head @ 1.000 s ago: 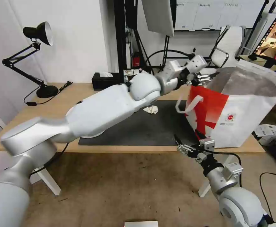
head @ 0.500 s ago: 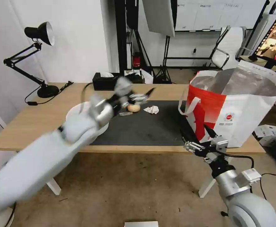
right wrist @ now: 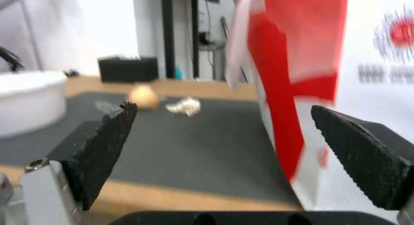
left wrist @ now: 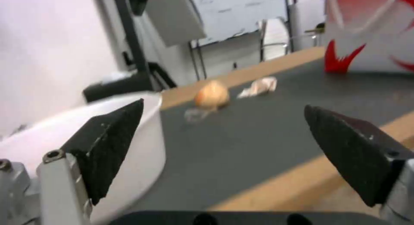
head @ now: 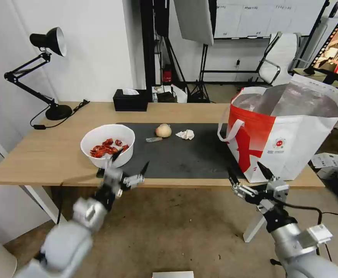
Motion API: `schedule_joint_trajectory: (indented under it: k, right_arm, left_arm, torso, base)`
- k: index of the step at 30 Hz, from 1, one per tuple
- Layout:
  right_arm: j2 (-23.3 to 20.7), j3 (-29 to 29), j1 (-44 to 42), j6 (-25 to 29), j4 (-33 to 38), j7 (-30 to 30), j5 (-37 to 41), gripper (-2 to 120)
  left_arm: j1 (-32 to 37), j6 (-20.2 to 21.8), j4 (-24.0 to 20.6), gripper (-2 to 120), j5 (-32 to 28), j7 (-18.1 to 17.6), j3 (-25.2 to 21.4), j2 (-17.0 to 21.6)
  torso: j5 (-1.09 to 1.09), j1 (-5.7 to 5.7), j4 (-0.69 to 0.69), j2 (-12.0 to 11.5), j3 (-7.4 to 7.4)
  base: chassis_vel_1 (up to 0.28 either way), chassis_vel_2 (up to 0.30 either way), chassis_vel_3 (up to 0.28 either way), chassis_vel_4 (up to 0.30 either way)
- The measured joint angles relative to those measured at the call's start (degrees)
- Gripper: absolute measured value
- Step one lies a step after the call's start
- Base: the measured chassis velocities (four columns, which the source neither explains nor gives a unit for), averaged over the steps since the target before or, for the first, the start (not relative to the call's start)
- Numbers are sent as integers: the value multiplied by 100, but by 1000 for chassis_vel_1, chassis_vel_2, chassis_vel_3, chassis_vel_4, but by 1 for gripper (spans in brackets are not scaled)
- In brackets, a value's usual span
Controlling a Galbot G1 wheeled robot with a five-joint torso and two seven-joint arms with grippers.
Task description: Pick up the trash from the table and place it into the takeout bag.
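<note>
At the bench's front edge, left pincer (head: pixel 129 166) hangs wide open and empty beside the white bowl (head: pixel 107 148); right pincer (head: pixel 250 178), likewise open and empty, sits farther off.

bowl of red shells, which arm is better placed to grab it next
Left, probably. The left end effector hangs open at the table's front edge just before the bowl. The right end effector, also open, sits by the bag, well away from the bowl.

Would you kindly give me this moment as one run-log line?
left gripper: open, empty, near table edge by bowl | right gripper: open, empty, before takeout bag | lump, tissue: on mat
</note>
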Motion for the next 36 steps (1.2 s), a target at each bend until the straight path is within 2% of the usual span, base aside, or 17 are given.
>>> schedule_joint_trajectory:
  k: [2, 8, 30, 36]
  right_arm:
    - [131, -56, -87, 56, -138, -1, -132, 100]
    - [264, -187, -153, 75, -267, -17, -279, 100]
    - [255, -342, -92, 47, -378, -55, -350, 100]
    - [45, -578, 246, -102, -418, -54, -237, 100]
  left_arm:
    - [172, -113, 101, 100, 144, 28, -53, -221]
    - [268, -191, 173, 100, 278, 42, -51, -405]
    - [216, -194, 259, 100, 300, 62, 39, -455]
    - [176, -188, 266, 100, 284, 49, 8, -482]
  torso:
    - [0, 0, -1, 0, 0]
    - [-1, 1, -1, 0, 1]
    - [-1, 2, -1, -1, 1]
    - [-1, 2, -2, -1, 1]
  base:
    - [0, 0, 0, 0]
    - [0, 0, 0, 0]
    - [0, 0, 0, 0]
    - [0, 0, 0, 0]
